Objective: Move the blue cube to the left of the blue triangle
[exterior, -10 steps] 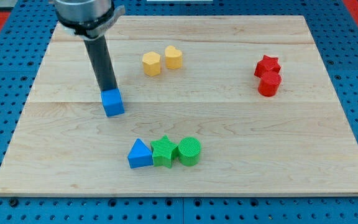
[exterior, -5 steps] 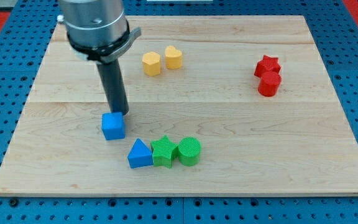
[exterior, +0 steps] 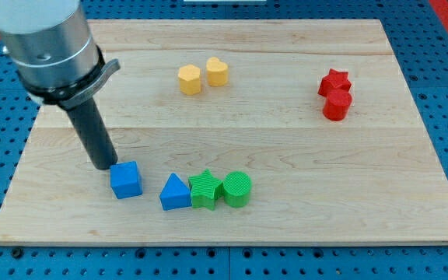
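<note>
My tip (exterior: 104, 166) seems to touch the blue cube (exterior: 125, 180) from the worktop's (exterior: 286, 148) far-left side, nudging it beside the blue triangle (exterior: 174, 192); no fingers exist.

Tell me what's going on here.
My tip is pressed against the upper-left side of the blue cube, pushing it across the wooden board. The cube now sits just left of the blue triangle, a small gap between them. The triangle leads a row with the green star and green cylinder.
</note>
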